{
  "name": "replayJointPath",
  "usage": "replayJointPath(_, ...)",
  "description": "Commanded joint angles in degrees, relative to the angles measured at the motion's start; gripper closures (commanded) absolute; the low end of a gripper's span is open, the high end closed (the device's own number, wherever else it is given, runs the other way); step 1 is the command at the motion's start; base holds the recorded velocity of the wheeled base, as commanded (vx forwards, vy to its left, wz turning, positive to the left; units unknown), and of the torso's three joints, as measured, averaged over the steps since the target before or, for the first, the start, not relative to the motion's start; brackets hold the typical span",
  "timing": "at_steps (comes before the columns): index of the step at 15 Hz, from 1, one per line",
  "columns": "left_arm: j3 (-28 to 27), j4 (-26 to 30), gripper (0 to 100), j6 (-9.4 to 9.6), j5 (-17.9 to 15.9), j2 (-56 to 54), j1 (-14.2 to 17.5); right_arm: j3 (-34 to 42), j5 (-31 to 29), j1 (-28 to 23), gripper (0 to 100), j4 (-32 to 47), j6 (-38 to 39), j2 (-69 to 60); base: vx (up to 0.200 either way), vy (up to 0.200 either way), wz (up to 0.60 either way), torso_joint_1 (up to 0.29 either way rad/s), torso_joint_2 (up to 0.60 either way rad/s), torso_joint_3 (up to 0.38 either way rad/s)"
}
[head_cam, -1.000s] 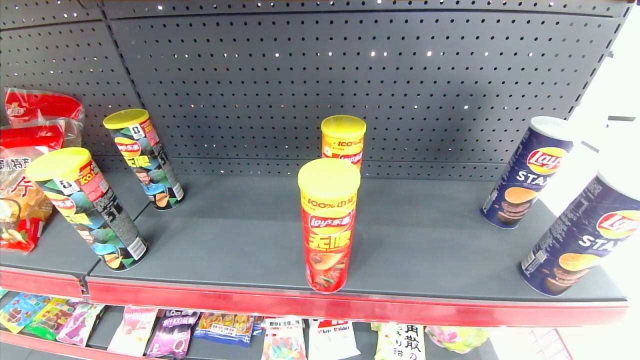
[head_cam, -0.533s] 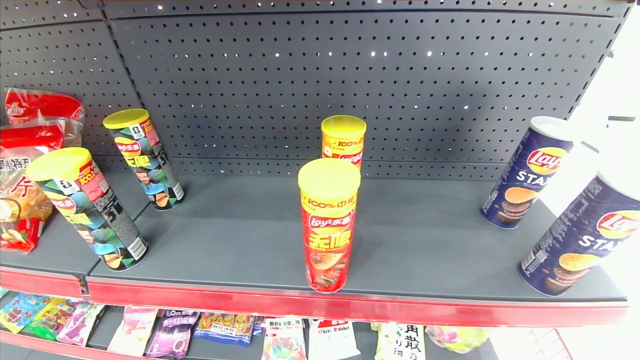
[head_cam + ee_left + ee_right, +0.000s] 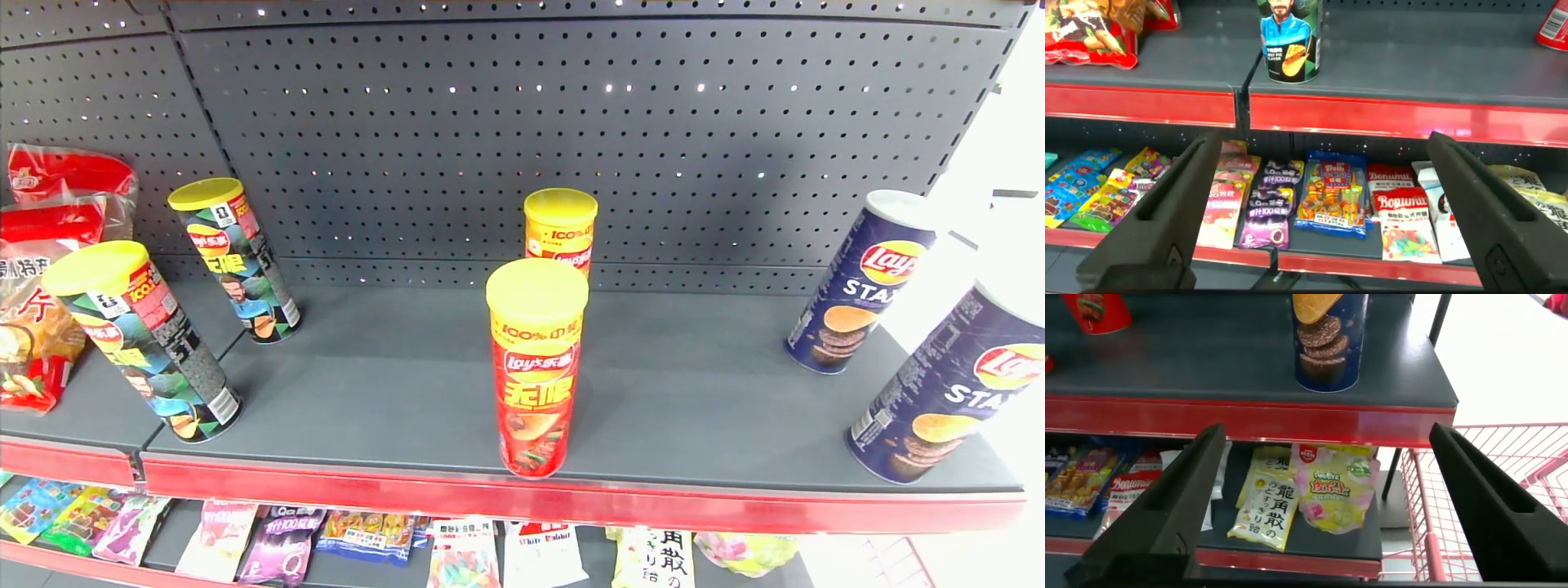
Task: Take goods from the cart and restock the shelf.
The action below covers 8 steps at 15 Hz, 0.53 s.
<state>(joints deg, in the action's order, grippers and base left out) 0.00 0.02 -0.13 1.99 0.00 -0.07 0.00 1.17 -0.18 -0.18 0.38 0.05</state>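
The grey shelf (image 3: 392,384) with a red front lip holds chip cans. Two red cans with yellow lids stand mid-shelf, one at the front (image 3: 535,367) and one behind it (image 3: 560,229). Two dark patterned cans (image 3: 143,339) (image 3: 235,257) stand at the left, two navy cans (image 3: 861,282) (image 3: 951,380) at the right. My left gripper (image 3: 1323,216) is open and empty, below the shelf's front edge (image 3: 1396,114), facing the lower shelf's snack bags (image 3: 1331,192). My right gripper (image 3: 1327,506) is open and empty, below the front navy can (image 3: 1329,339). The pink cart (image 3: 1486,498) stands beside the shelf's end.
Red snack bags (image 3: 49,245) lie at the shelf's far left. The lower shelf carries several candy and snack packets (image 3: 367,539). A perforated grey back panel (image 3: 522,139) closes the shelf behind. Open shelf space lies between the red cans and the navy cans.
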Motion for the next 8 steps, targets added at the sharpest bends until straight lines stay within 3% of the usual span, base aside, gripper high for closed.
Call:
replayJointPath(1, 0.0, -0.02, 0, -0.04, 0.03, 0.09, -0.01, 0.0, 0.06, 0.01, 0, 0.01, -0.03, -0.05, 0.0, 0.0, 0.0, 0.0, 0.0, 0.0)
replayJointPath(8, 0.0, -0.02, 0, 0.05, 0.03, 0.09, -0.01, 0.0, -0.12, 0.01, 0, 0.01, -0.03, -0.05, 0.0, 0.0, 0.0, 0.0, 0.0, 0.0)
